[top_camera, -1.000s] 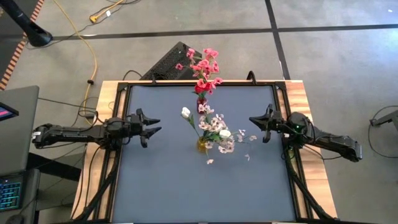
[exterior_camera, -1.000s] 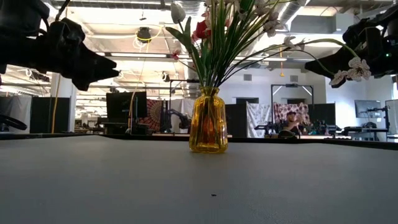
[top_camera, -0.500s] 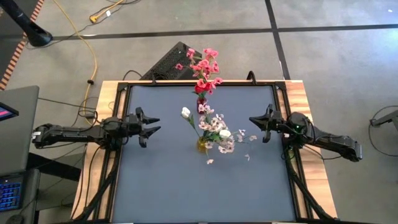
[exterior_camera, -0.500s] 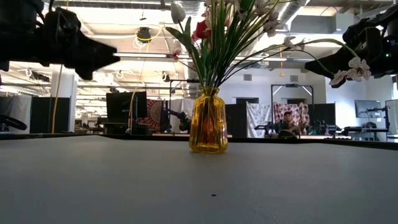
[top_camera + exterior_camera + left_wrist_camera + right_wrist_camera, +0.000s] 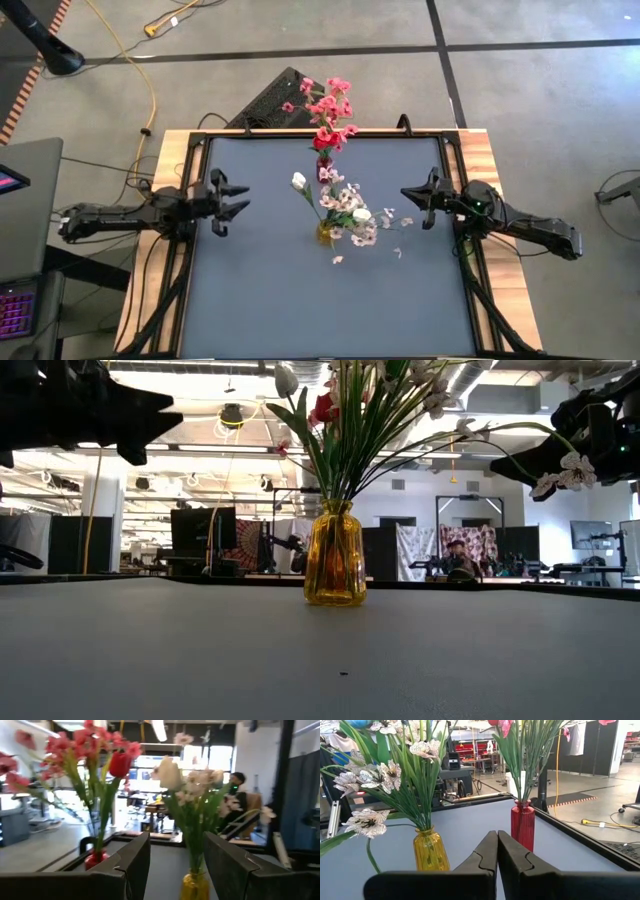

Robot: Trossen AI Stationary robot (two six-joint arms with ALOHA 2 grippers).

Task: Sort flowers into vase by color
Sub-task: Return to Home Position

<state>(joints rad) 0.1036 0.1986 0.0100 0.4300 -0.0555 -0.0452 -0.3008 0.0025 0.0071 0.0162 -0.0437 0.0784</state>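
A yellow glass vase (image 5: 326, 234) stands near the table's middle and holds the pale pink-white blossoms (image 5: 350, 212) and white buds (image 5: 299, 181) on green stems. Behind it, nearer the far edge, a red vase (image 5: 324, 166) holds the bright pink clusters (image 5: 328, 98) and red rosebuds (image 5: 328, 138). My left gripper (image 5: 240, 200) hovers open to the left of the vases, high above the table (image 5: 160, 415). My right gripper (image 5: 404, 194) hovers shut to their right, beside a drooping pale blossom (image 5: 572, 470). In the wrist views both vases (image 5: 194, 887) (image 5: 522, 825) stand ahead of the fingers.
A black rail (image 5: 452, 150) frames the dark table top. A large black textured object lies beyond the far edge and a laptop (image 5: 22, 200) sits to the left. There is bare table (image 5: 330, 310) toward the near edge. A person (image 5: 462, 554) sits far off in the room.
My left gripper has risen and drawn back a little toward the table's left edge, staying open. My right gripper, the vases and the flowers have kept still.
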